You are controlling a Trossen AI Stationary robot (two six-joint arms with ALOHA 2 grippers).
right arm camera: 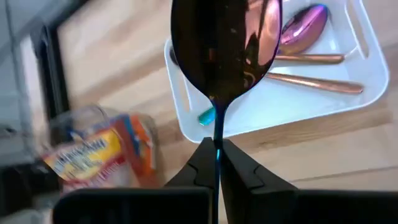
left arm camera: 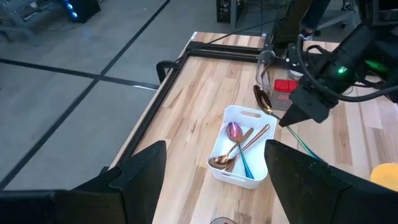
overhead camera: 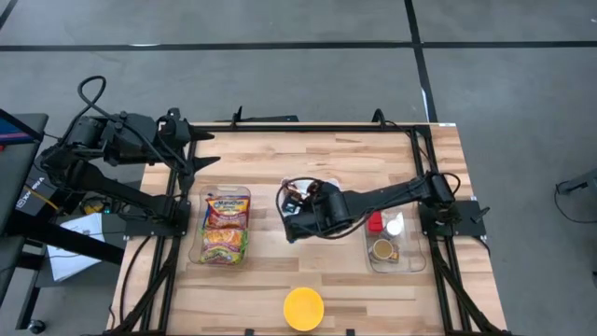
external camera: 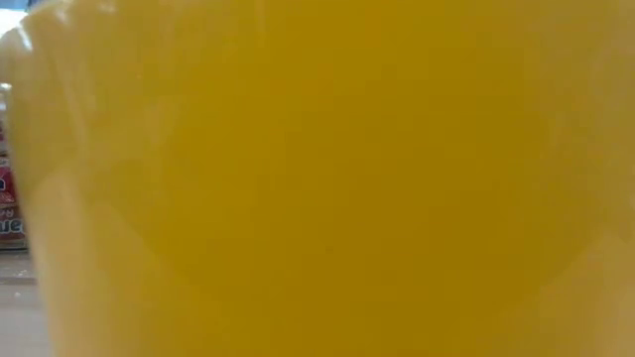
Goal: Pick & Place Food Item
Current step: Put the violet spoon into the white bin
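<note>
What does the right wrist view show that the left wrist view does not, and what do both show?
Only the right wrist view shows the noodle packet in its clear container, and the right gripper shut on the handle of a dark spoon.

Only the left wrist view shows the open left gripper, part of the right forearm, a red-capped item in a far clear bin and the yellow bowl.

Both show the white tray holding copper and iridescent spoons on the wooden table.
</note>
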